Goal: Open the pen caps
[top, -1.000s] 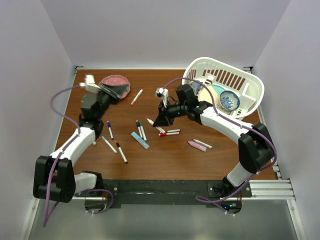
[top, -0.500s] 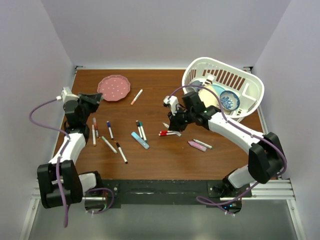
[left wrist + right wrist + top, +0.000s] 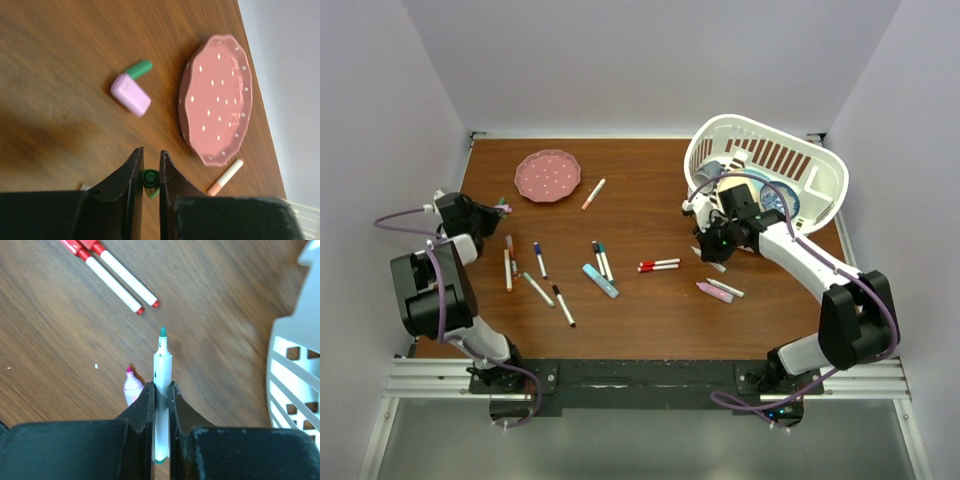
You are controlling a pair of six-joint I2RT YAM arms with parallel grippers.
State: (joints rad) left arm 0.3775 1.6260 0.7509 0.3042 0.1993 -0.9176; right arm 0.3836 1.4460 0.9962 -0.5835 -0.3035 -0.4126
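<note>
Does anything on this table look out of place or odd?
Nothing is spilled or broken. Only two loose caps, a pink cap and a green cap, lie on the table near the pink plate.

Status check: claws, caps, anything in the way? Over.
Left claw shut on held green cap. Right claw shut on uncapped teal-tipped marker. Loose pink cap and loose green cap lie beside pink plate, apart from the left claw.

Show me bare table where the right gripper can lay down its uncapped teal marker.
The table is bare at the far middle, between the orange-tipped pen and the white basket. Another bare strip runs along the near edge, in front of the pink highlighter. Crowded: the marker cluster at left-centre and around the two red markers.
</note>
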